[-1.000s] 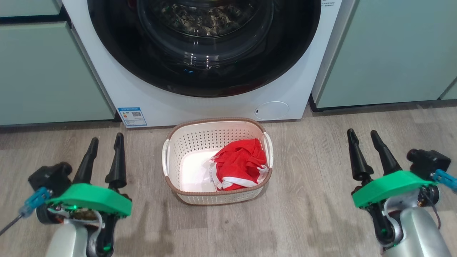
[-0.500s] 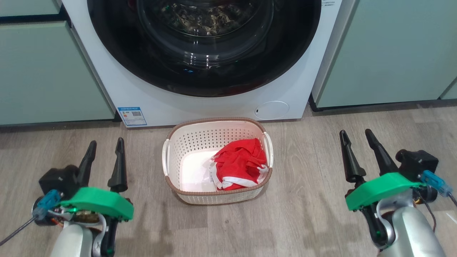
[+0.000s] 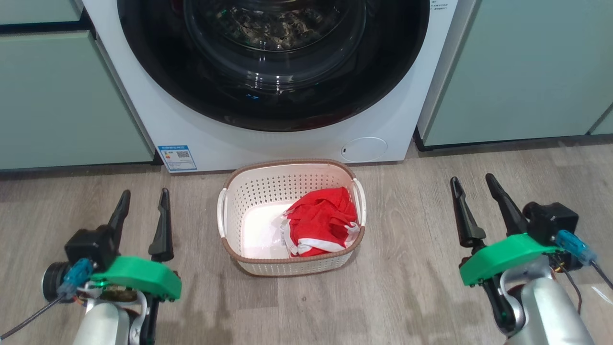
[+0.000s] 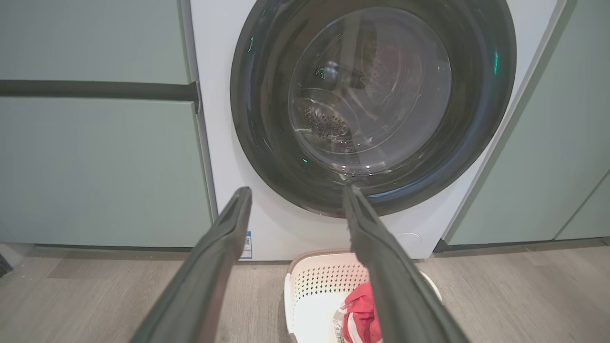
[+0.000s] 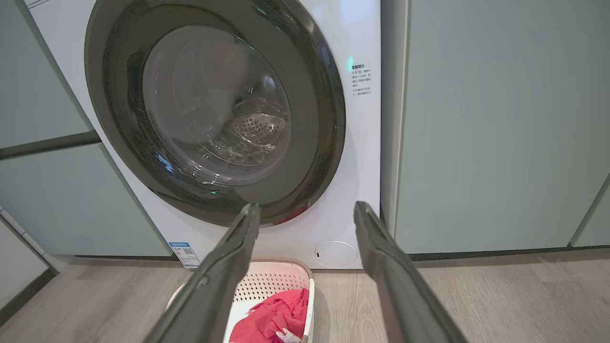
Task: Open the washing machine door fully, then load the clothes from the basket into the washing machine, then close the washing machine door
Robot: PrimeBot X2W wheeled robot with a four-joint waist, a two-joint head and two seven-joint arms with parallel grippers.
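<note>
- The washing machine door (image 3: pixel 273 72) sits shut, flat against the front of the washing machine (image 3: pixel 215 143). You can see its glossy black rim and, through the domed glass, the perforated steel drum.
- The clothes (image 3: pixel 321 223) are one red bundle with white trim. They lie inside the basket (image 3: pixel 287 184), bunched in its right half, and the left half of the basket's bottom is bare.
- The basket stands upright on the wood-grain floor (image 3: pixel 421 287), just in front of the machine and below the door. The blue sticker (image 3: pixel 177 157) is off to its far left, and the round white flap (image 3: pixel 364 148) is just behind its far right corner.
- Your left gripper (image 3: pixel 145 192) is low on the left, well apart from the basket. Its two dark fingers are spread wide and point toward the machine, with nothing between them.
- Your right gripper (image 3: pixel 471 178) mirrors it on the right. Its fingers are equally wide apart and empty, and it is also well clear of the basket.
- In both wrist views, the fingers stand apart and frame the bottom of the door rim, with the basket and the red cloth low between them.
- Pale green cabinets (image 3: pixel 57 96) flank the machine on both sides.
</note>
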